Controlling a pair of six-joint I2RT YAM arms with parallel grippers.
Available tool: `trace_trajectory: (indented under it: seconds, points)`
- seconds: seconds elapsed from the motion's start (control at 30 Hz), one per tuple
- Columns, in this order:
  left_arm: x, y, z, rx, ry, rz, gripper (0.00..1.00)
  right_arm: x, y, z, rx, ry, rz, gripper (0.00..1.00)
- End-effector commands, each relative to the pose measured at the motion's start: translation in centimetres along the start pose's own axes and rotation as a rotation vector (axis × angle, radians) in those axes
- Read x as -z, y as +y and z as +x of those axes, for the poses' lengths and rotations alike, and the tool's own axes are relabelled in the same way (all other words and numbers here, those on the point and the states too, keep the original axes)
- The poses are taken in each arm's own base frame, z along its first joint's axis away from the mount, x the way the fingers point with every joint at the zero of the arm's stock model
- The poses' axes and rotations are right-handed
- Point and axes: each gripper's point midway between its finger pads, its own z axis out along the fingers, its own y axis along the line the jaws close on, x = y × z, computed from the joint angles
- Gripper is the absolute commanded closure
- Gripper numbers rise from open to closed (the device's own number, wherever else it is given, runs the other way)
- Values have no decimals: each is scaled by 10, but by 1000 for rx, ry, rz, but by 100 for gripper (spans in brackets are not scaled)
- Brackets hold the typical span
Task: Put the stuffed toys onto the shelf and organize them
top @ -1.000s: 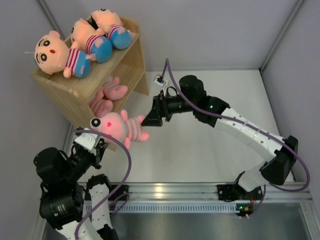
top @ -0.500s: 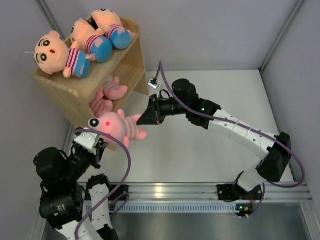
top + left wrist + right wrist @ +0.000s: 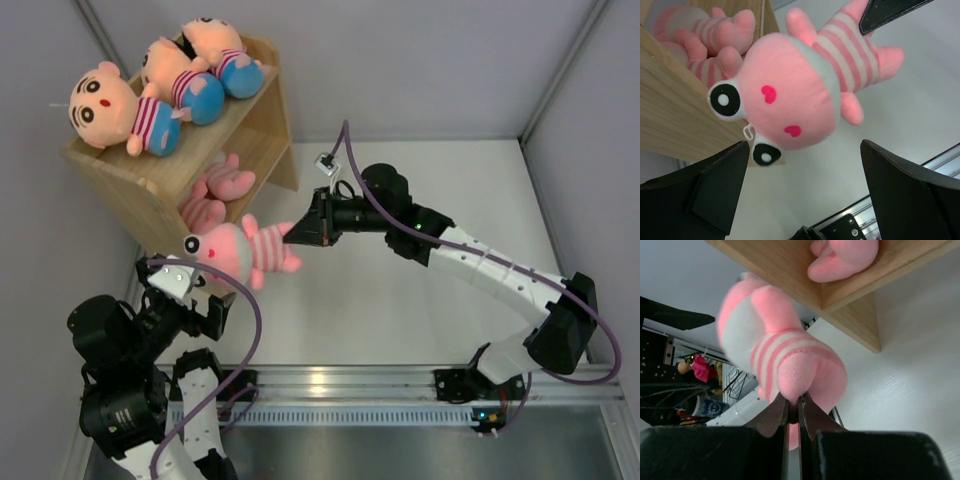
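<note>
The wooden shelf [image 3: 255,140] stands at the back left, with three boy dolls [image 3: 150,105] lying on its top tier and two pink striped animals [image 3: 215,190] on the lower one. A third pink animal [image 3: 240,252] hangs in the air just before the shelf's near corner. My right gripper [image 3: 296,232] is shut on its leg end [image 3: 800,377], the fabric pinched between the fingertips [image 3: 794,407]. My left gripper [image 3: 190,298] stands open below the toy's head [image 3: 790,100]; its fingers [image 3: 715,185] are spread wide and touch nothing.
The shelf's side panel [image 3: 670,110] is right beside the hanging toy's head. A metal rail [image 3: 400,385] runs along the near edge. Grey walls close the table in on the left, the back and the right.
My left gripper has opened and let go of the pink animal's head. My right gripper has shut on the toy's leg end and now carries it, shifted slightly right.
</note>
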Motion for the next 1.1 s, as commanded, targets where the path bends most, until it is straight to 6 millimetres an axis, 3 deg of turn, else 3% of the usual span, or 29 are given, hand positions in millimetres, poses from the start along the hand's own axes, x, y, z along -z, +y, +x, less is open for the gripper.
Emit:
trace_trajectory:
  seconds: [0.0, 0.07, 0.23, 0.37, 0.47, 0.63, 0.8, 0.83, 0.87, 0.97, 1.07]
  points:
    - [3, 7, -11, -48, -38, -44, 1, 18, 2, -29, -22, -119, 11, 100]
    - [6, 13, -12, -52, -31, -85, 1, 25, -12, -30, -104, -144, 44, 100]
    - [17, 43, -15, -27, 14, -265, 1, 60, -57, -66, -176, -305, 191, 100]
    - [36, 70, -23, -9, 25, -453, 2, 83, -60, -97, -158, -428, 203, 100]
    - [61, 109, -12, -4, 90, -712, 2, 97, -57, -121, -151, -509, 201, 100]
    - [90, 147, -2, -52, 172, -965, 1, 113, -50, -164, -127, -662, 194, 100]
    - [95, 167, -4, -86, 195, -1054, 2, 91, -57, -196, -164, -694, 152, 100]
    - [99, 171, -5, -88, 201, -1085, 1, 80, -69, -197, -193, -679, 154, 100]
    - [100, 176, -8, -94, 195, -1108, 1, 78, -61, -205, -189, -681, 127, 100]
    - [106, 185, -13, -111, 205, -1157, 2, 66, -62, -216, -183, -675, 118, 100]
    - [103, 187, -19, -104, 187, -1147, 2, 51, -57, -219, -179, -652, 109, 100]
